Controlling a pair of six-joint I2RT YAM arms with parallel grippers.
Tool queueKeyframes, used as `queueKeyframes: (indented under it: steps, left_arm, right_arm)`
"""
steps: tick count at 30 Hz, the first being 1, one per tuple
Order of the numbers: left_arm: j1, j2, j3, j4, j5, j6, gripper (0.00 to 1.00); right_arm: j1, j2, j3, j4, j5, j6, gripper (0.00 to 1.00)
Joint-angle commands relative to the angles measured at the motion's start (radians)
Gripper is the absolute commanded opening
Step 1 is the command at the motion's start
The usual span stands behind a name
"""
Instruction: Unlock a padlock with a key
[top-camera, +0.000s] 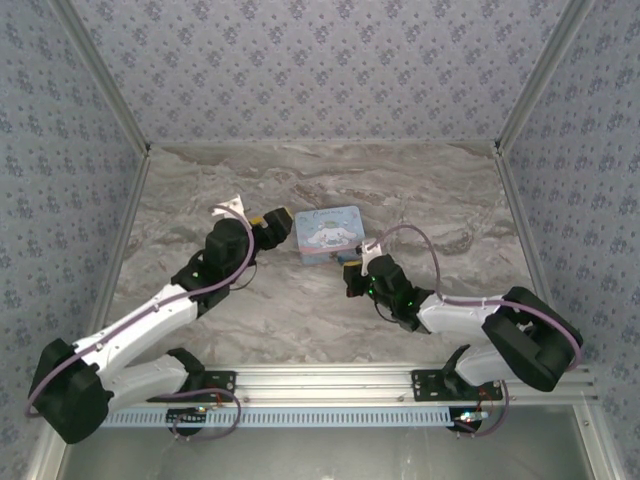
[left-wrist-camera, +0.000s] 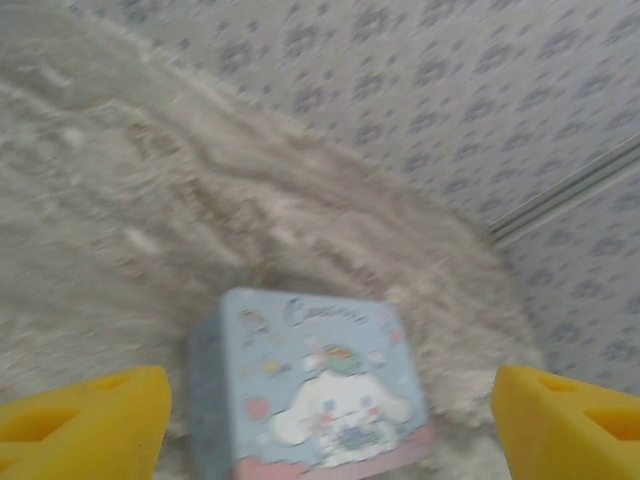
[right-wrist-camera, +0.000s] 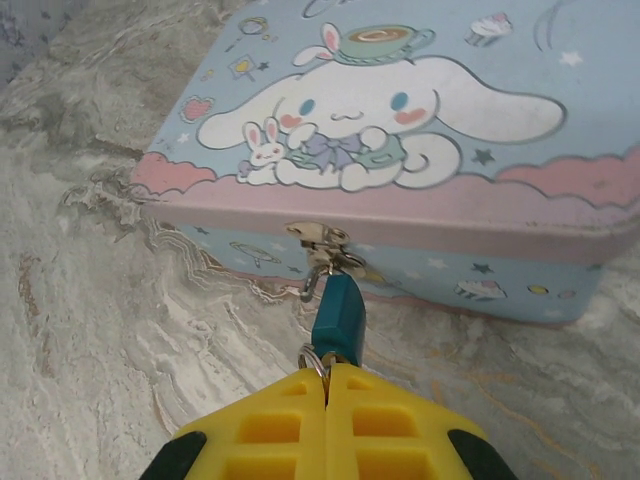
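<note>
— Right wrist view: the right gripper (right-wrist-camera: 327, 395) is pinched shut just under the padlock (right-wrist-camera: 338, 312), with a silvery ring (right-wrist-camera: 313, 358) poking out at its tips. The key I can't make out.
— Where's the padlock?
— Hanging from the hasp (right-wrist-camera: 318, 238) on the front of the cartoon tin (right-wrist-camera: 450, 150). Lid down, contents hidden.
— And the other side?
— The left gripper (left-wrist-camera: 330, 400) stands wide open, the tin just ahead between its fingers (left-wrist-camera: 80, 420). Beyond the tin, the marble table (top-camera: 420, 190) runs bare to the papered back wall (top-camera: 320, 70).
</note>
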Motion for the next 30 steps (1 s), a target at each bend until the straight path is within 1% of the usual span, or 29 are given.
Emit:
queueKeyframes:
  steps: [1, 5, 10, 17, 21, 25, 30]
  left_arm:
    - [0.047, 0.043, -0.006, -0.128, 0.130, 0.055, 0.83]
    - [0.060, 0.134, -0.008, -0.126, 0.208, 0.054, 0.82]
    - [0.061, 0.258, -0.001, -0.041, 0.276, 0.051, 0.81]
    - [0.062, 0.364, 0.007, 0.027, 0.269, 0.033, 0.81]
    - [0.063, 0.403, 0.010, 0.053, 0.263, 0.027, 0.81]
    - [0.064, 0.425, 0.020, 0.045, 0.241, 0.023, 0.80]
    - [0.065, 0.440, 0.012, 0.036, 0.228, 0.019, 0.79]
  right_arm:
    - [-0.009, 0.012, -0.025, 0.050, -0.012, 0.121, 0.00]
    - [-0.013, 0.024, -0.018, 0.051, -0.038, 0.188, 0.00]
    - [-0.014, 0.045, -0.027, 0.071, -0.056, 0.288, 0.00]
    - [-0.020, 0.059, -0.033, 0.089, -0.057, 0.426, 0.00]
    - [-0.032, 0.072, -0.018, 0.058, -0.092, 0.493, 0.00]
    - [-0.041, 0.089, -0.002, -0.002, -0.120, 0.575, 0.00]
    - [-0.050, 0.123, -0.007, -0.019, -0.147, 0.657, 0.00]
